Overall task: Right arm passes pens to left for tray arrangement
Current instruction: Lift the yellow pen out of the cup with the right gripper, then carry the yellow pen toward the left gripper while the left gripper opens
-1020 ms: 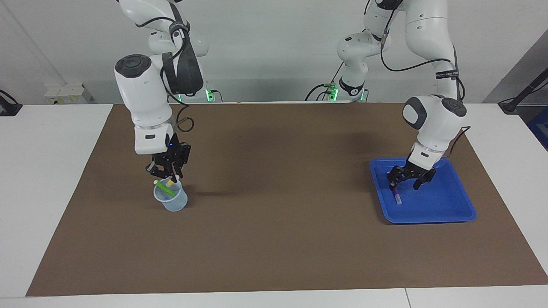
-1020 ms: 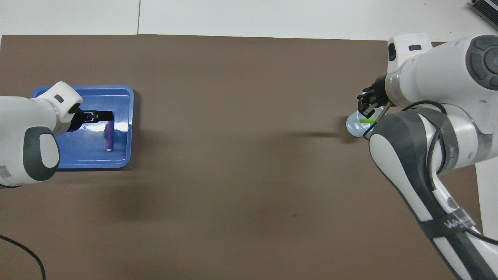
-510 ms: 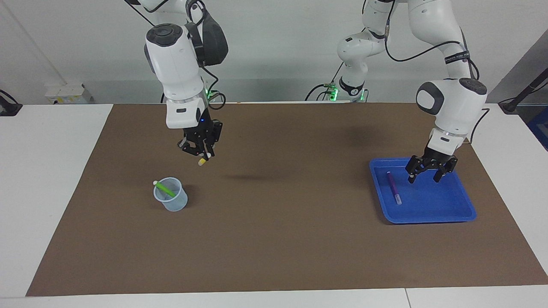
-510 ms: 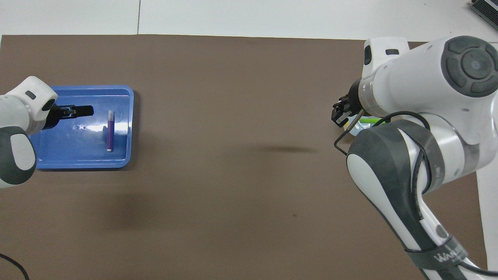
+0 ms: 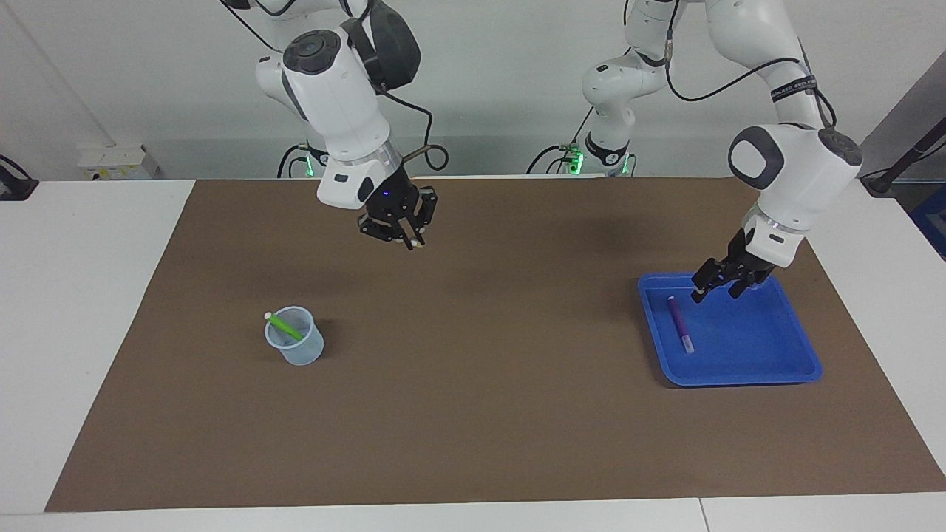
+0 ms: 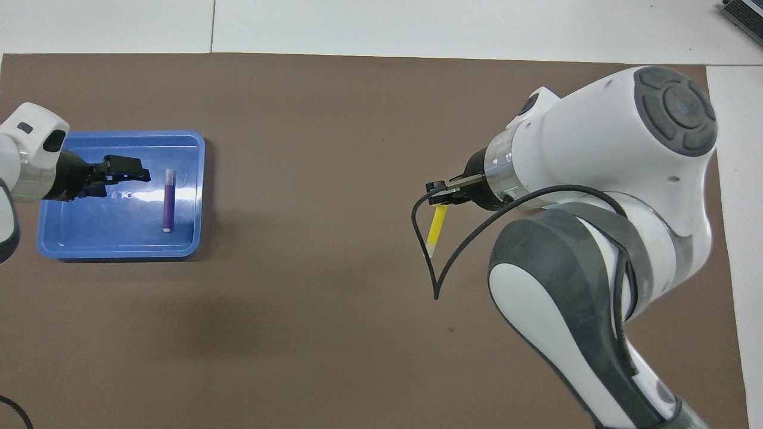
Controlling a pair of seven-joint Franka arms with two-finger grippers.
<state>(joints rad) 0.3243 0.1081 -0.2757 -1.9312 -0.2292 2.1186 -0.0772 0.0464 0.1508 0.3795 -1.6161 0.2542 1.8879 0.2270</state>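
The right gripper (image 5: 409,241) hangs over bare brown mat (image 6: 334,333), its fingers clamped on the yellow pen (image 6: 436,227), whose free end points toward six o'clock in the overhead view. The left gripper (image 5: 715,290) hovers over the blue tray (image 5: 746,373) with its fingers spread and holding nothing. The purple pen (image 5: 680,323) lies flat in the tray, at nine o'clock from its middle in the facing view. The green pen (image 5: 284,326) leans inside the clear cup (image 5: 297,347) toward the left in the facing view.
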